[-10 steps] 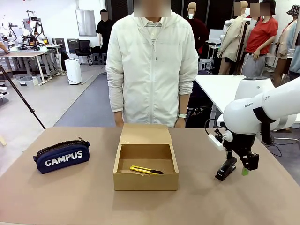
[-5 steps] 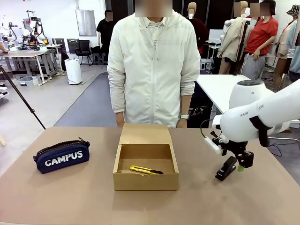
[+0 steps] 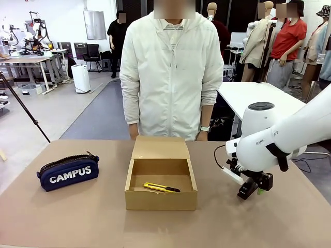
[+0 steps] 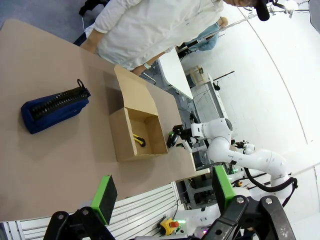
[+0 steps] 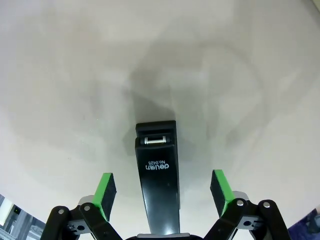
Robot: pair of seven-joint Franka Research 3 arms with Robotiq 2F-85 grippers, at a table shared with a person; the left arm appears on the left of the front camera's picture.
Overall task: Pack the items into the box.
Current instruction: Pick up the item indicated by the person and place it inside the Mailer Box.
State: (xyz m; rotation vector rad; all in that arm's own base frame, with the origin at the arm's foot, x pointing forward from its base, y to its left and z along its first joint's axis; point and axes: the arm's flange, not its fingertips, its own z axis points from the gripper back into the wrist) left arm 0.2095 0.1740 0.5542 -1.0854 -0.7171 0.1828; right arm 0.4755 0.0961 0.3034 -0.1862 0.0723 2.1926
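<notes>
The brown box [image 3: 160, 199] stands open mid-table with its flap folded back toward the person. Inside it lies the yellow-and-black utility knife [image 3: 161, 187]. Left of the box, the navy CAMPUS pouch [image 3: 68, 172] rests on the table. To the right lies the black stapler [image 3: 245, 191], with my right gripper [image 3: 257, 187] low over it. In the right wrist view the stapler [image 5: 159, 165] runs between the open green pads [image 5: 105, 190], not gripped. My left gripper [image 4: 162, 192] hangs open high off to the side of the table, facing the pouch [image 4: 54, 106] and box [image 4: 131, 150].
A person in a white jacket [image 3: 170, 72] stands at the table's far edge behind the box, hands down. The tan table [image 3: 77, 217] has free room in front of the box and between the box and the pouch.
My right gripper has come down and slightly left, so its open fingers now straddle the stapler. Pouch, box and knife have not moved.
</notes>
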